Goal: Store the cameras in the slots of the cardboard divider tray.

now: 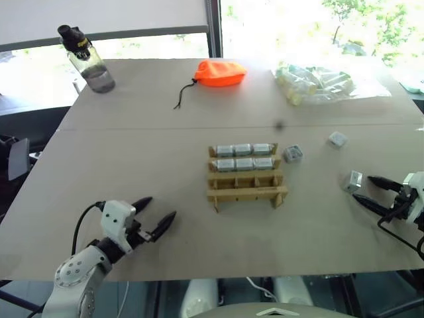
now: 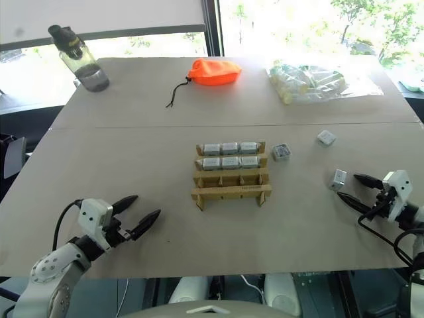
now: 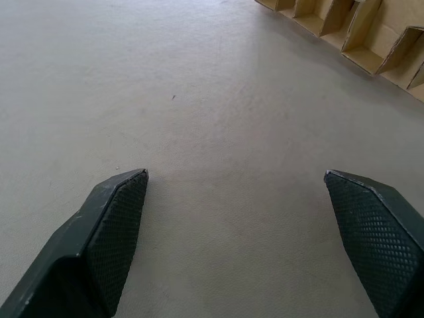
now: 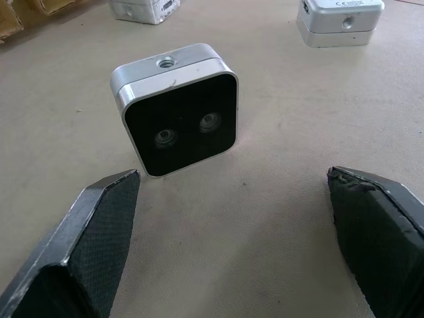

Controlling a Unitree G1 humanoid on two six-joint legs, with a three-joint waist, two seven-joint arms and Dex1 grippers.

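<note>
1. While both arms rest low over the near edge of the bench [image 1: 132,159], the cardboard divider tray [image 1: 246,191] sits at the middle of the beige surface.
2. Its two far rows hold six cameras [image 1: 244,157], three to a row, lying side by side; the two near rows of slots stand empty.
3. One loose camera [image 1: 293,154] lies just beside the tray's far right corner, apart from the cardboard.
4. Another loose camera [image 1: 338,139] lies farther right and a little farther back.
5. A third camera [image 4: 175,109] stands on the bench right in front of the right pincer [image 1: 366,189], dark two-lens face turned toward it in the right wrist view.
6. The right pincer has its two black fingers spread wide, gripping nothing; the camera sits just past the fingertips [image 4: 99,218], not between them.
7. The left pincer [image 1: 154,215] hovers at the near left of the bench, fingers likewise wide apart and empty, pointing toward the tray, whose near corner shows in the left wrist view.
8. Along the far edge stand a clear water bottle with a black cap [image 1: 88,61], an orange drawstring pouch [image 1: 220,72] and a clear bag of pale yellowish items [image 1: 318,84].
</note>
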